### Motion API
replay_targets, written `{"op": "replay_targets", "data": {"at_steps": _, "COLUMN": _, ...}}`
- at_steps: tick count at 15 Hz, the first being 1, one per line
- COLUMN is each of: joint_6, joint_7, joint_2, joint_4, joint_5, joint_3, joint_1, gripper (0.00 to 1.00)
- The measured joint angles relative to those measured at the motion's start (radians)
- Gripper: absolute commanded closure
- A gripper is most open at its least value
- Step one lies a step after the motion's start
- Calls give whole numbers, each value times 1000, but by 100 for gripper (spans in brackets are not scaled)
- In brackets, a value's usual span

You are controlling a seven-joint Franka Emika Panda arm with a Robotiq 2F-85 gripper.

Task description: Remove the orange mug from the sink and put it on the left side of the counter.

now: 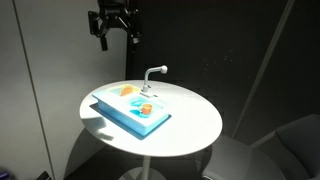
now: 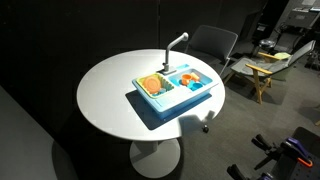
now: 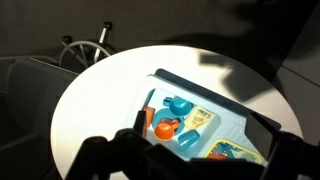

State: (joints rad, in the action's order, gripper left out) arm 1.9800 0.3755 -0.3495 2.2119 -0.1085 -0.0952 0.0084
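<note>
The orange mug lies in the light-blue sink in the wrist view, next to blue cups and a pale yellow bottle. In an exterior view it is a small orange-red spot on the blue toy unit. The counter is the flat blue top beside the basin; it shows in both exterior views. My gripper hangs high above the table's far side, open and empty. In the wrist view its dark fingers frame the unit.
The unit sits on a round white table. A curved grey-white faucet stands at its back. A paler yellow-orange item and a colourful plate lie on the unit. Chairs stand behind.
</note>
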Motion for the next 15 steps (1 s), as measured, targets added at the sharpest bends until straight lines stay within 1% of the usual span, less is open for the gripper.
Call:
{"op": "replay_targets", "data": {"at_steps": 2, "joint_6": 29, "joint_7": -6, "joint_2": 20, "joint_4": -5, "joint_5": 38, "joint_3": 0, "joint_1": 1, "gripper": 0}}
{"op": "replay_targets", "data": {"at_steps": 5, "joint_6": 81, "joint_7": -69, "joint_2": 62, "joint_4": -15, "joint_5": 66, "joint_3": 1, "joint_1": 1, "gripper": 0}}
{"op": "replay_targets", "data": {"at_steps": 8, "joint_6": 137, "joint_7": -176, "joint_2": 102, "joint_4": -20, "joint_5": 69, "joint_3": 8, "joint_1": -2, "gripper": 0}}
{"op": "replay_targets", "data": {"at_steps": 11, "joint_6": 169, "joint_7": -263, "joint_2": 133, "joint_4": -25, "joint_5": 69, "joint_3": 20, "joint_1": -5, "gripper": 0}}
{"op": "replay_targets", "data": {"at_steps": 15, "joint_6": 198, "joint_7": -291, "joint_2": 164, "joint_4": -31, "joint_5": 69, "joint_3": 30, "joint_1": -5, "gripper": 0}}
